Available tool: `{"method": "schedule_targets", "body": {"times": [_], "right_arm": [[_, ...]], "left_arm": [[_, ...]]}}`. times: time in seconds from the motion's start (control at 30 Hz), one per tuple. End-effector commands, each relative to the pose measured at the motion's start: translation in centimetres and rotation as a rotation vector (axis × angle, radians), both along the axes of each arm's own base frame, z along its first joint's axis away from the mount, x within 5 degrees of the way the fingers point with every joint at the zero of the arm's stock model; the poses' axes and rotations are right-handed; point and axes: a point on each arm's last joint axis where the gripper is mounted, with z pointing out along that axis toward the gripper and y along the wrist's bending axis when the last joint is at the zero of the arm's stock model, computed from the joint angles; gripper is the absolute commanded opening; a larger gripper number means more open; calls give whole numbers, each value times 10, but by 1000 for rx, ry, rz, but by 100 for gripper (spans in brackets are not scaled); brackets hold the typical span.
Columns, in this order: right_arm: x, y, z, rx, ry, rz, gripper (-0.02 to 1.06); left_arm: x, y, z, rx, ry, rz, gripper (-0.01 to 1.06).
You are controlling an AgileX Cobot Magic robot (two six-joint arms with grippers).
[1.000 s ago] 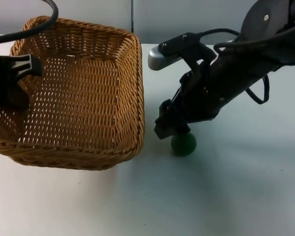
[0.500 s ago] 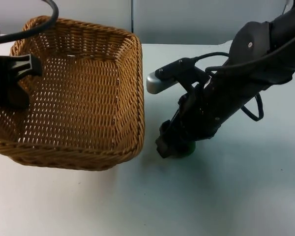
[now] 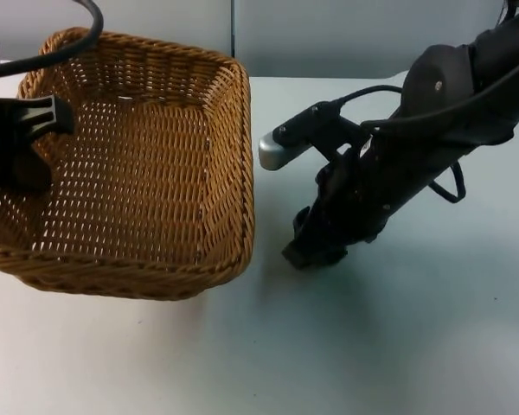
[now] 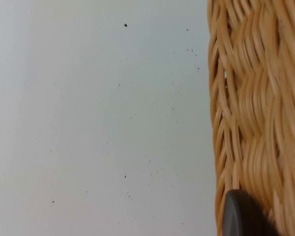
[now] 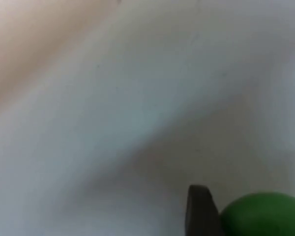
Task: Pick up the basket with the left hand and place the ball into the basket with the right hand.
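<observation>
White tabletop (image 3: 398,346) runs back to a grey partition wall. At the left, the left gripper (image 3: 43,117) has its fingers clenched on the far-left rim of the wicker basket (image 3: 156,173); the fingertip (image 4: 243,216) presses against the weave. Just right of the basket, the right gripper (image 3: 311,251) is down at the tabletop over the green ball (image 5: 265,216), one fingertip (image 5: 201,209) touching its side. Whether its fingers grasp the ball cannot be told. A good grasp probably needs the ball centred between the fingers before lifting, since it could roll.
</observation>
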Motion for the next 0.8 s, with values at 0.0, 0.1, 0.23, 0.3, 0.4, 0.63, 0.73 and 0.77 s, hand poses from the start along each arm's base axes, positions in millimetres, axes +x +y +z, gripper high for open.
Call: {"method": "schedule_targets", "body": {"times": [0.0, 0.1, 0.23, 0.3, 0.4, 0.63, 0.73, 0.77], "right_arm": [[13, -2, 30, 19, -102, 0, 0], [33, -2, 80, 62, -212, -55, 0], [46, 6, 151, 131, -313, -58, 0], [45, 18, 189, 182, -338, -38, 0], [38, 31, 211, 197, -314, 8, 0], [4, 76, 212, 204, -245, 165, 0], [-3, 89, 200, 189, -197, 197, 0], [-5, 94, 193, 185, -172, 206, 0]], "left_arm": [[0, 0, 4, -6, -18, 13, 0], [-1, 0, 4, -11, -12, 6, 0], [-2, -1, 4, -15, -5, -9, 0], [-3, -2, 4, -13, -2, -32, 0], [-3, -3, 3, -20, 6, -41, 0], [-6, -7, 3, -43, 29, -78, 0], [-7, -9, 3, -57, 33, -83, 0], [-7, -10, 4, -72, 39, -81, 0]]}}
